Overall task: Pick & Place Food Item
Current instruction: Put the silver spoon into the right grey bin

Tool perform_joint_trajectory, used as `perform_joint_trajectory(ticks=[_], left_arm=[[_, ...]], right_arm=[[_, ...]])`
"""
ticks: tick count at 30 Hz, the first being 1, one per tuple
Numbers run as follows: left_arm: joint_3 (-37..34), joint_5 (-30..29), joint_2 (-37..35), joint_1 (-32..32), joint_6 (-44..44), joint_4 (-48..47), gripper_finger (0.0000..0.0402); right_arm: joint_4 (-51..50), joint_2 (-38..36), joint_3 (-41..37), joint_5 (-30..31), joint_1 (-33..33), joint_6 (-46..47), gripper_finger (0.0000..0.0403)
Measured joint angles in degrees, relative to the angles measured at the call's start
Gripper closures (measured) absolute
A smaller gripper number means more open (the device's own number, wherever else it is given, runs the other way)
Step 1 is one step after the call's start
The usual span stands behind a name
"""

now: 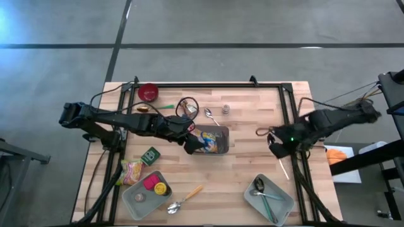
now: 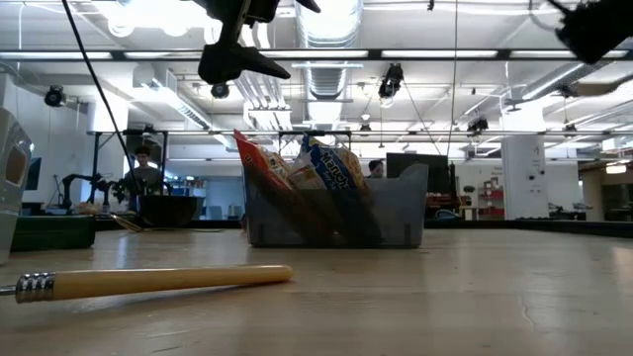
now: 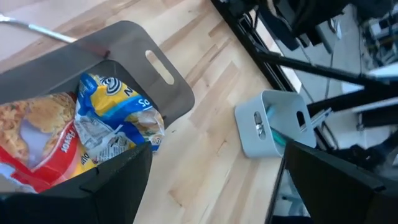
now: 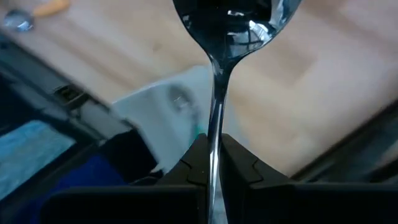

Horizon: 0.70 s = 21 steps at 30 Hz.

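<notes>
You'll find the food items, a yellow-and-blue snack bag [image 3: 118, 121] and a red-and-orange one [image 3: 37, 134], standing inside the grey plastic bin with a slotted handle [image 3: 158, 74] near the middle of the bench [image 1: 246, 157]. Your left gripper [image 1: 194, 142] hangs above the bin's left end with its fingers spread wide and nothing between them. Your right gripper [image 1: 276, 135] sits near the bench's right edge, clamped tight on the handle of a shiny metal spoon [image 4: 233, 37], whose bowl points away from the wrist. A light grey tray holding utensils [image 1: 271, 195] rests by the near right corner, another grey tray [image 1: 145, 192] near the front left. A wooden-handled utensil [image 2: 158, 281] lies toward the front edge.
</notes>
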Motion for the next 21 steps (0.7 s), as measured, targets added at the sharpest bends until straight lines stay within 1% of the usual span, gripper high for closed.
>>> perform_joint_trajectory(ticks=[2, 5, 10, 12, 15, 17, 21], left_arm=[[0.00, 0.14, 0.00, -0.02, 2.13, 0.00, 0.0031], [0.00, 0.30, 0.00, 0.11, 4.38, 0.00, 0.0031], [0.00, 0.44, -0.01, 0.11, 4.73, 0.04, 0.0031], [0.00, 0.45, -0.02, 0.09, 4.54, 0.09, 0.0031], [0.00, 0.44, 0.00, 0.09, 4.52, 0.20, 0.0031], [0.00, 0.44, -0.02, 0.09, 4.52, 0.20, 0.0031], [0.00, 0.42, -0.02, 0.07, 4.53, 0.20, 0.0031]], right_arm=[[4.89, 0.47, 0.00, 2.12, 6.80, 7.13, 0.0394], [10.46, 2.34, 0.00, 6.45, 15.72, 15.33, 0.0394], [12.48, 6.39, 0.03, 10.54, 26.17, 26.62, 0.0394], [12.75, 8.56, 0.50, 12.11, 29.24, 29.46, 0.0394], [15.18, 12.51, 1.28, 14.14, 32.31, 31.22, 0.0394], [16.09, 15.47, 1.90, 15.32, 33.70, 31.56, 0.0394], [20.39, 21.68, 3.30, 15.79, 34.98, 31.36, 0.0394]])
